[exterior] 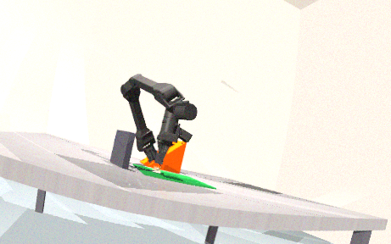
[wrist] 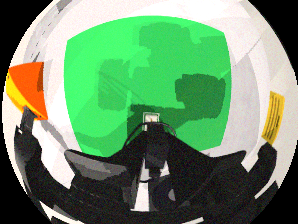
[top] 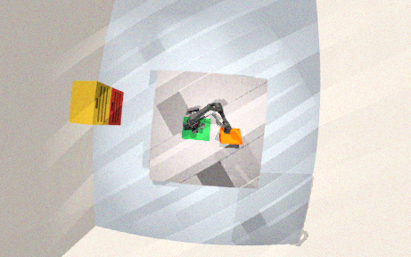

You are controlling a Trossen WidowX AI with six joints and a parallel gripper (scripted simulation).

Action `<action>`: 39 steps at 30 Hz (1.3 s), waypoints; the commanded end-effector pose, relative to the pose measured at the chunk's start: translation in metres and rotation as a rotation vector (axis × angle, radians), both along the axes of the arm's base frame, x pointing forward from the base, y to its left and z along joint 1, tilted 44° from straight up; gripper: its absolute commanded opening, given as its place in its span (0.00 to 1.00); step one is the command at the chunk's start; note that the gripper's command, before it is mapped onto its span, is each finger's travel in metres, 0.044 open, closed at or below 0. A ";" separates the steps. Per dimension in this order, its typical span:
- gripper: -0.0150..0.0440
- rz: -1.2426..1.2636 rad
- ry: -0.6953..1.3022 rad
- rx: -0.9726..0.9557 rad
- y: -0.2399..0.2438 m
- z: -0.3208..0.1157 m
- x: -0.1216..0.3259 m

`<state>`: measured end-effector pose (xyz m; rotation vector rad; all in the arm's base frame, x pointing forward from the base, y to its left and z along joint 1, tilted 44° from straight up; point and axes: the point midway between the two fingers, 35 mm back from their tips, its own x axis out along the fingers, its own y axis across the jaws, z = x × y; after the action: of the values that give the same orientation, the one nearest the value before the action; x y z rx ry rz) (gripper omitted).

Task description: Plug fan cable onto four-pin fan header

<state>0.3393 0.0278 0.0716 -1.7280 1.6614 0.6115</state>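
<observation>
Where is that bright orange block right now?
In the top view the orange block sits on the table just right of the green board, under the arm's base end.
</observation>
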 end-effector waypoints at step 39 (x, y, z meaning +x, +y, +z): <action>0.25 0.013 0.013 -0.007 -0.007 -0.007 -0.002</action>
<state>0.3373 0.0215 0.0659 -1.7382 1.6622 0.6239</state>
